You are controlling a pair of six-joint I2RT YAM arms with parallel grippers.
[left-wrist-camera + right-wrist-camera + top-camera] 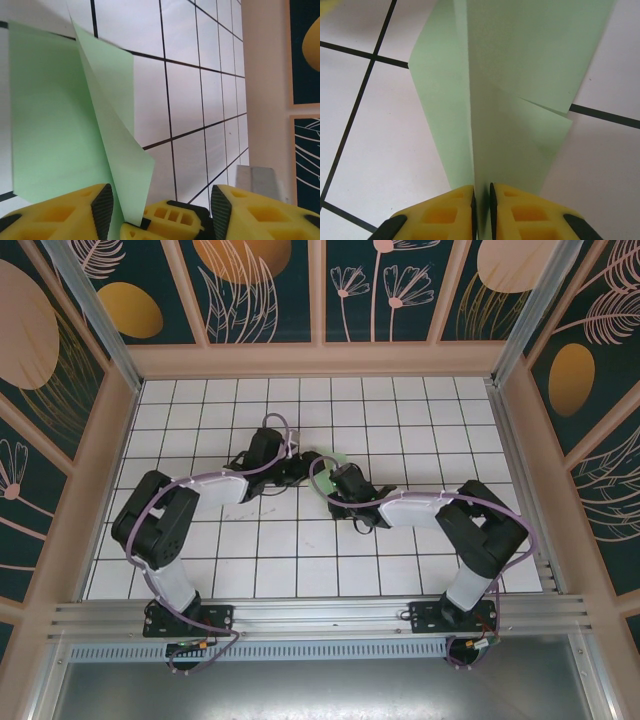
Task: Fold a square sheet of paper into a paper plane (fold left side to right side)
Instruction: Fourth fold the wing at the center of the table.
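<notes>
Sheet of paper (325, 458) pinched at the middle of the worktop (200, 570).
Overhead, I see it between both wrists. Left wrist: left jaws spread wide, a raised flap reaching between them. Right wrist: right jaws clamped on the sheet's upright crease.

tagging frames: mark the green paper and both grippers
green paper (520, 60), right wrist view, right panel
right gripper (481, 192), right wrist view, between its shut fingers
left gripper (161, 202), left wrist view, between open fingers
</notes>
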